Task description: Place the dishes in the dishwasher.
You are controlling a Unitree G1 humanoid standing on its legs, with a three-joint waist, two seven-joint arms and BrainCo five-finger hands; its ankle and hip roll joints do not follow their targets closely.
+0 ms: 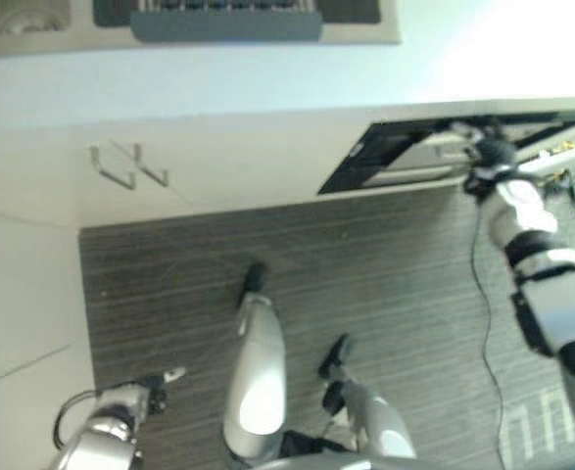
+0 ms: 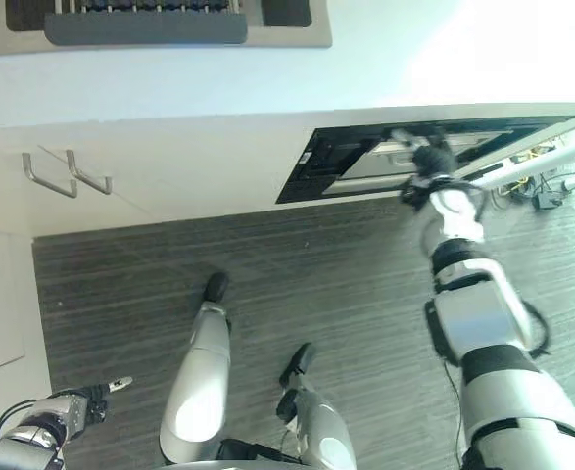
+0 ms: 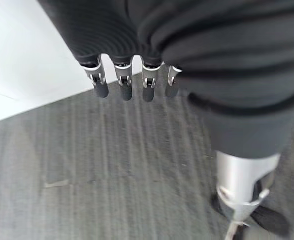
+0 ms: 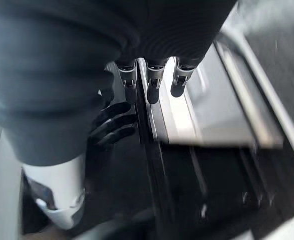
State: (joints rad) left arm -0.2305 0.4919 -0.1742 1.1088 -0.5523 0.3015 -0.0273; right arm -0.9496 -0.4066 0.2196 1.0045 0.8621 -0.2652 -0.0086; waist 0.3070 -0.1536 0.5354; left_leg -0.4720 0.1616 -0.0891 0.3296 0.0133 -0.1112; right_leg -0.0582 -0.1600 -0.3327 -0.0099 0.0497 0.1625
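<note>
Floor: dark striped floor [image 1: 385, 284] right below me, running up to a wall of pale cabinets.
Left hand: my left hand [image 2: 83, 399] hangs low at my left side, well above the floor, well apart from everything else. In its wrist view the fingers [image 3: 122, 80] point down in a straight, relaxed row and there is nothing in them.
Cabinet doors: over to my left front, pale cabinet fronts with two metal handles [image 1: 130, 166] side by side.
Dishwasher: ahead on my right, the dishwasher [image 2: 365, 162] sits in the cabinet run, its dark door ajar with a pale inner part showing in the gap.
Right hand: my right arm is stretched out forward and my right hand [image 2: 432, 162] is at the top edge of that door. In its wrist view the fingers [image 4: 152, 82] reach out straight over the dark edge with the pale inner panel [image 4: 207, 110] just beyond; I cannot tell whether they hook the edge or only rest on it.
Countertop: above the cabinets, a light countertop [image 1: 228, 73].
Far edge: at the back of the countertop, a dark rack [image 2: 150, 15] with a row of slats, and part of a sink [image 1: 18, 20] to its left.
</note>
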